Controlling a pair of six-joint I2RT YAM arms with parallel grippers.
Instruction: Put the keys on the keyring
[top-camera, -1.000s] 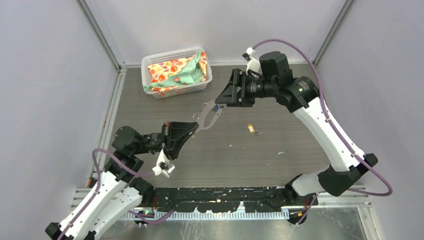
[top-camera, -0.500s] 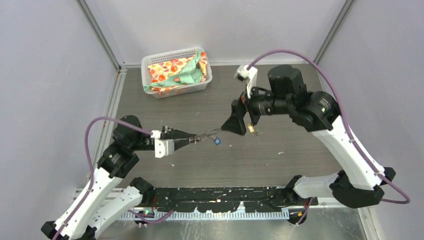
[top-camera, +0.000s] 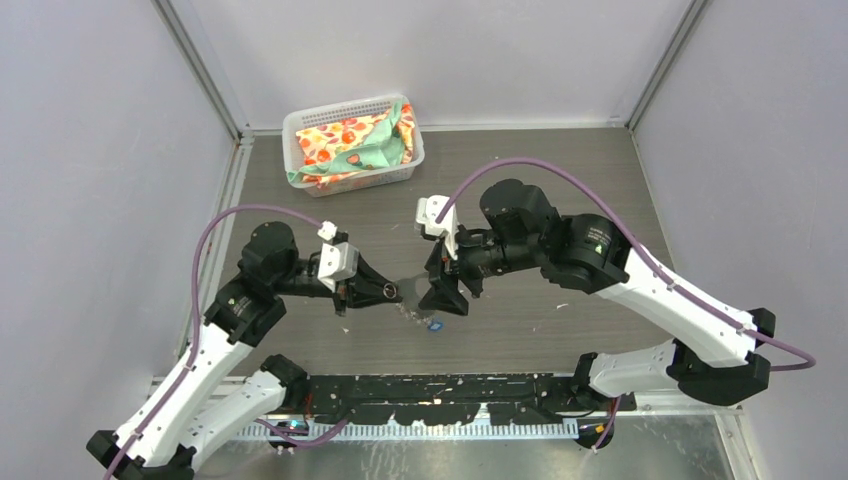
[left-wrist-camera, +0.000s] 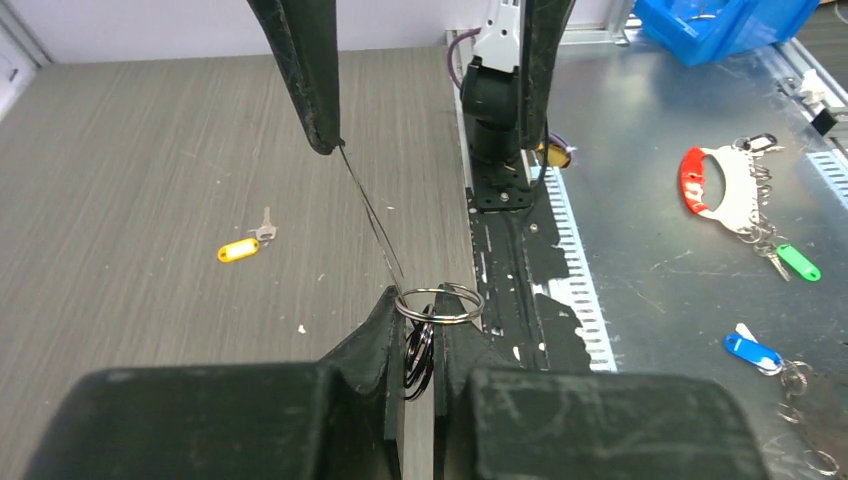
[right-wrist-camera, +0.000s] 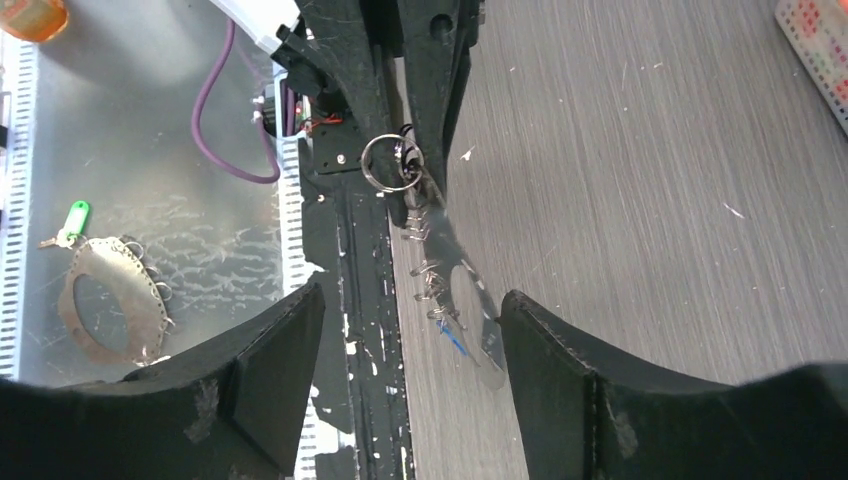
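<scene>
My left gripper is shut on a dark ring joined to a silver split ring at one end of the keyring. The keyring is a pale flat plate with an oval hole and a fringe of small rings, and it hangs out from my left fingers. The blue key dangles from the fringe and also shows in the right wrist view. My right gripper is open, its jaws wide apart on either side of the plate, not gripping it. The yellow key lies on the table, apart from both grippers.
A white basket of patterned cloth stands at the back left. Beyond the table's near edge, on the metal bench, lie a red and white key holder, green and blue tagged keys, and another keyring plate.
My right gripper has swung from the back centre toward the near middle, beside the left one. My left gripper has turned and now holds the keyring alone, with the blue key dangling.
</scene>
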